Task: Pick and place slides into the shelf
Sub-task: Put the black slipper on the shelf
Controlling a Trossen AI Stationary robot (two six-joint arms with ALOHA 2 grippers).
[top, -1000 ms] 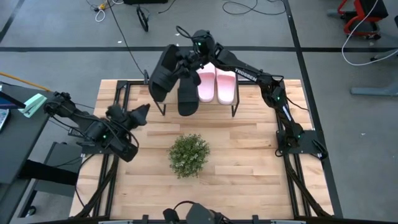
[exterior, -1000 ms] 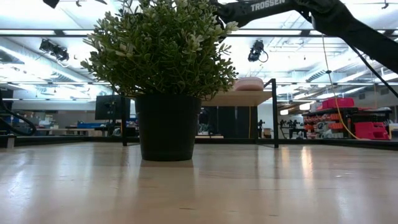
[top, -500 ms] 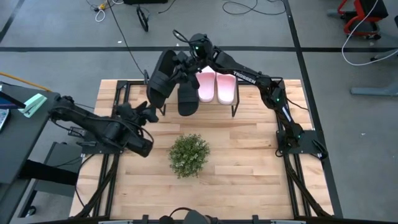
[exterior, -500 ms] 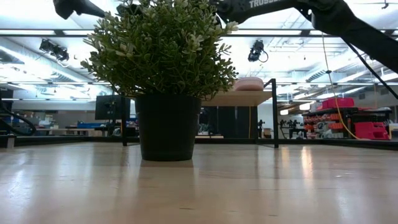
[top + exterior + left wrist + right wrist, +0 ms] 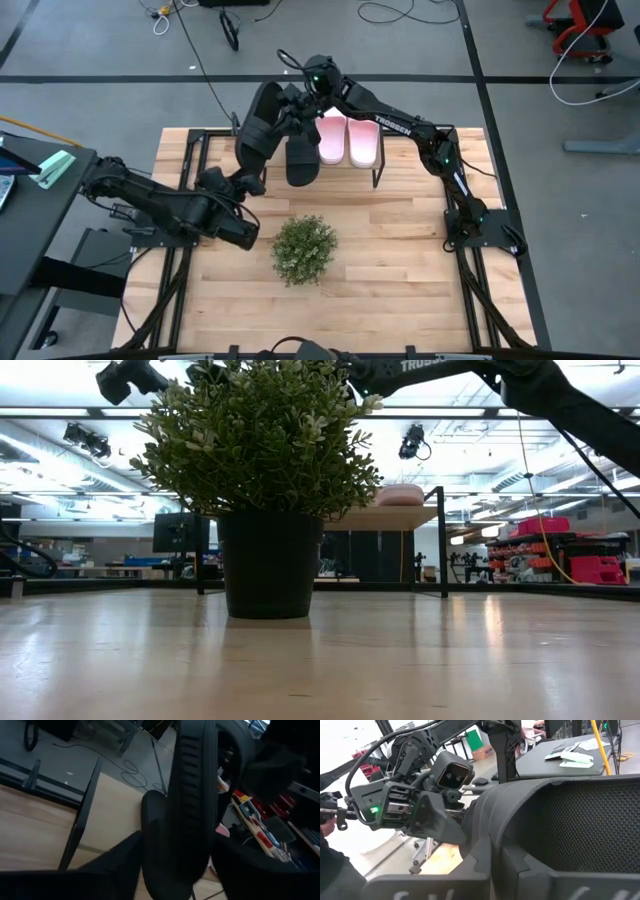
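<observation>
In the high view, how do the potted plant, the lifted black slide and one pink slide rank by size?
1. Lifted black slide, though raised nearer the camera, so unsure.
2. Potted plant, looking close to it.
3. Pink slide, partly hidden.

The right arm reaches far across to the table's far left, its right gripper [image 5: 283, 108] clamped shut high above the board. The left arm stretches rightward from the left edge, its left gripper [image 5: 252, 182] raised, fingers parted.
</observation>
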